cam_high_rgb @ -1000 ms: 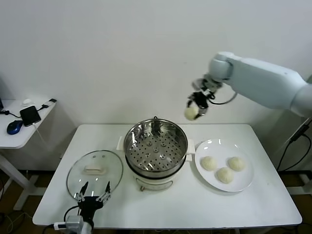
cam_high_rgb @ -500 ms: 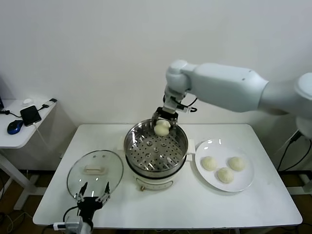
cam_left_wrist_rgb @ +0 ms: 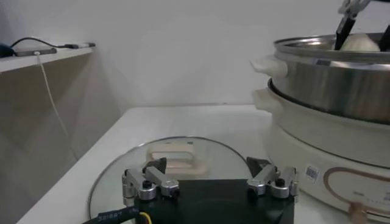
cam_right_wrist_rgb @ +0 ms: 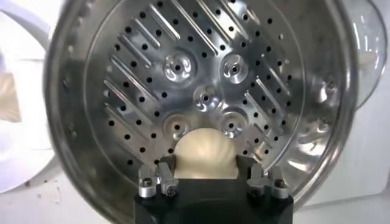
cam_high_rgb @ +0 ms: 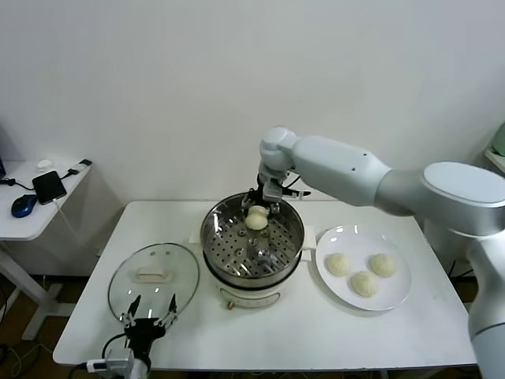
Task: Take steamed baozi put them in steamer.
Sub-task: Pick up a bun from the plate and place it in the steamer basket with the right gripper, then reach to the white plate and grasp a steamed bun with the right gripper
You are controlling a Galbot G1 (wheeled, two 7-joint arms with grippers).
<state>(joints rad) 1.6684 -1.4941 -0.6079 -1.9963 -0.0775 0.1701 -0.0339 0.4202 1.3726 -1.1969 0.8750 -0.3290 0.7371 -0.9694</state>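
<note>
The steamer (cam_high_rgb: 216, 242), a shiny steel pot with a perforated tray (cam_right_wrist_rgb: 146, 73), stands mid-table. My right gripper (cam_high_rgb: 257, 212) reaches down inside its far side, shut on one cream-white baozi (cam_high_rgb: 256, 219). In the right wrist view the bun (cam_right_wrist_rgb: 204, 151) fills the gap between the right gripper's (cam_right_wrist_rgb: 205, 162) fingers, just over the tray. Three more baozi (cam_high_rgb: 338, 264) (cam_high_rgb: 383, 264) (cam_high_rgb: 364, 283) lie on the white plate (cam_high_rgb: 398, 298) to the right. My left gripper (cam_high_rgb: 150, 309) stays open and empty at the table's front left, over the near edge of the glass lid (cam_high_rgb: 154, 272).
The left wrist view shows the glass lid (cam_left_wrist_rgb: 177, 155) with its white handle right before the left gripper (cam_left_wrist_rgb: 206, 165), and the steamer (cam_left_wrist_rgb: 329, 79) beside it. A side table (cam_high_rgb: 47, 213) with a phone and a mouse stands off the left edge.
My right arm swung left from above the plate and came down, carrying the baozi into the far side of the steamer. The left arm has not moved.
</note>
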